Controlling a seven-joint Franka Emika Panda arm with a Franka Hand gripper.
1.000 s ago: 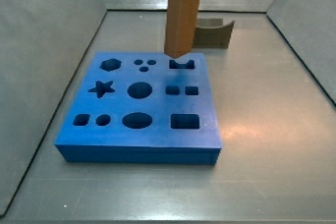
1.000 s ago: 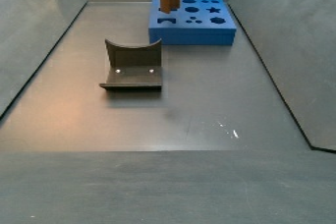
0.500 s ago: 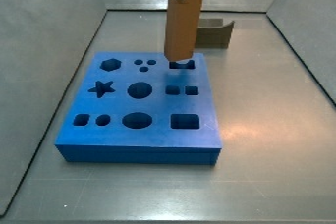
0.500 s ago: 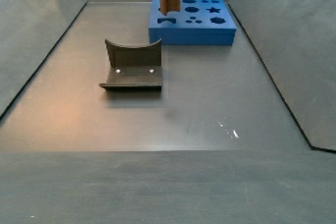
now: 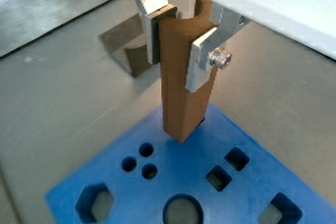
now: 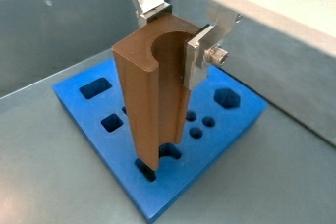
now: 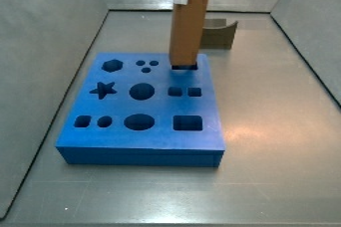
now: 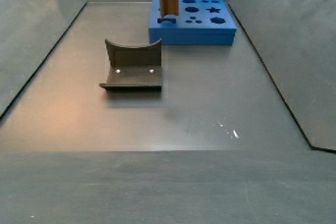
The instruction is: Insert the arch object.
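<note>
While clamped between the gripper point(image 5: 182, 33) plates, smooth brown arch object point(image 7: 188, 27), upright, lower end just above matte blue board point(image 7: 147, 143) cutout.

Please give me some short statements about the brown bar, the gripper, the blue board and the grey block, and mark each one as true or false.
1. The gripper holds the brown bar upright. True.
2. The bar's lower end is at a cutout in the blue board. True.
3. The bar lies flat on the floor. False: it stands upright over the board.
4. The grey block sits on the board. False: it rests on the floor, apart from the board.
5. A star-shaped cutout is in the board. True.
</note>
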